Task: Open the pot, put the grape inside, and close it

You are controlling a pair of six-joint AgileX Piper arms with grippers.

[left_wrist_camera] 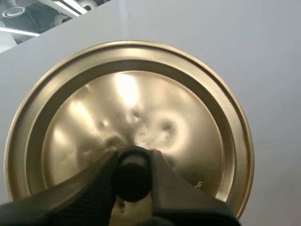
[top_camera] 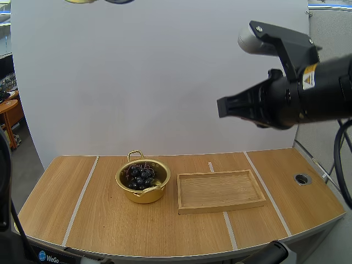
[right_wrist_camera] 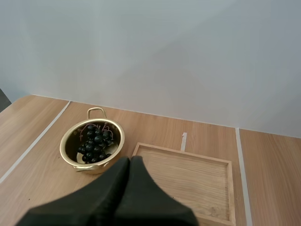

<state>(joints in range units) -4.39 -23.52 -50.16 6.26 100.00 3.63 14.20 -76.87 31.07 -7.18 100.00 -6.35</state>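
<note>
The gold pot (top_camera: 144,196) stands uncovered on the table, left of centre, with a dark bunch of grapes (top_camera: 140,176) inside it. In the left wrist view my left gripper (left_wrist_camera: 133,162) is shut on the black knob (left_wrist_camera: 133,181) of the gold lid (left_wrist_camera: 141,94), which is held up against the white backdrop. My right gripper (top_camera: 221,107) hangs high above the table, its fingers together as one dark wedge. From the right wrist, that shut gripper (right_wrist_camera: 129,162) is over the table's near side, with the pot (right_wrist_camera: 66,153) and grapes (right_wrist_camera: 94,141) beyond it.
A shallow wooden tray (top_camera: 220,206) lies just right of the pot, also seen beyond the right gripper as the tray (right_wrist_camera: 188,181). A round metal-ringed hole (top_camera: 301,179) sits in the table's far right. Pale tape lines cross the wooden tabletop.
</note>
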